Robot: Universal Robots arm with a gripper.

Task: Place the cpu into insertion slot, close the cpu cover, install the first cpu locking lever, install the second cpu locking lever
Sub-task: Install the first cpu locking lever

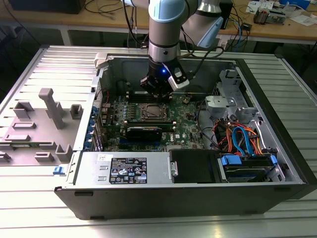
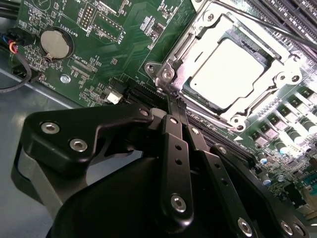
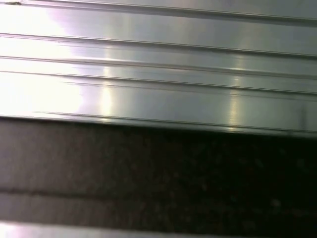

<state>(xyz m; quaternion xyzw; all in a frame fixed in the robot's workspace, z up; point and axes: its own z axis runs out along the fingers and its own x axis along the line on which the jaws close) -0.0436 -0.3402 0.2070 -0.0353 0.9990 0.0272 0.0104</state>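
The insertion slot (image 1: 151, 113) sits on the green motherboard (image 1: 185, 130) inside an open computer case (image 1: 163, 198), with nothing above it but the arm. Long black memory slots (image 2: 292, 12) run close along both sides of the slot. A black card (image 1: 143, 132) lies just beside the slot on its near side. Orange and blue cables (image 1: 237, 136) lie well apart from it, toward the exterior view's right.

The cpu (image 2: 228, 74) lies flat in the slot, its pale metal top glaring bright. The cpu cover (image 2: 190, 42), a silvery frame, lies down around it, and the chip shows through its window. Whether the locking levers are latched I cannot tell.

The arm (image 1: 163, 29) drops almost straight down from above the slot. The gripper (image 2: 174, 101) hangs just behind the slot, its tips touching or almost touching one corner of the cover. Its black fingers (image 2: 177, 148) are pressed together with no gap, and nothing shows between them.
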